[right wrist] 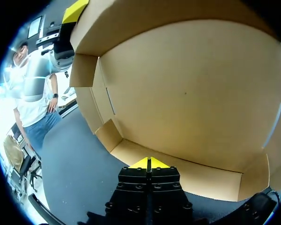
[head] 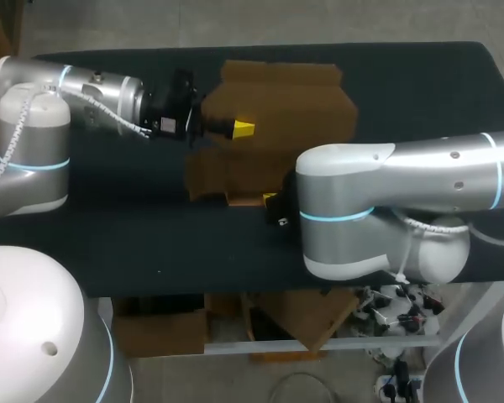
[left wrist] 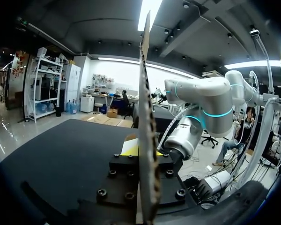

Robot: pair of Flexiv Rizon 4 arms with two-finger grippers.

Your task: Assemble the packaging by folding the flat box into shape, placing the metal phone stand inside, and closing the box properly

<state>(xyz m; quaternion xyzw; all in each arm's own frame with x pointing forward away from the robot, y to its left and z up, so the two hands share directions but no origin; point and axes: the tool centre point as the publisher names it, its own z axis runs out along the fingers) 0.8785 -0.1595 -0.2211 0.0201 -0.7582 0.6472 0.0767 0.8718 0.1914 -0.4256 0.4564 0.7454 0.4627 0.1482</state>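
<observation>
The brown cardboard box (head: 277, 109) lies partly folded in the middle of the black table. My left gripper (head: 235, 128) comes in from the left and is shut on an upright box panel (left wrist: 147, 117); in the left wrist view that panel runs edge-on between its fingers (left wrist: 130, 149). My right gripper (right wrist: 150, 163) is shut, and its yellow tips rest together against the low front flap (right wrist: 178, 171), facing the open inside of the box (right wrist: 192, 89). From above, my right arm hides most of the right gripper (head: 270, 199). No metal phone stand shows in any view.
The black tabletop (head: 151, 243) stretches bare to the left and in front of the box. My right arm's elbow (head: 344, 210) hangs over the table's front edge, and the left arm's wrist (head: 109, 101) lies across the far left.
</observation>
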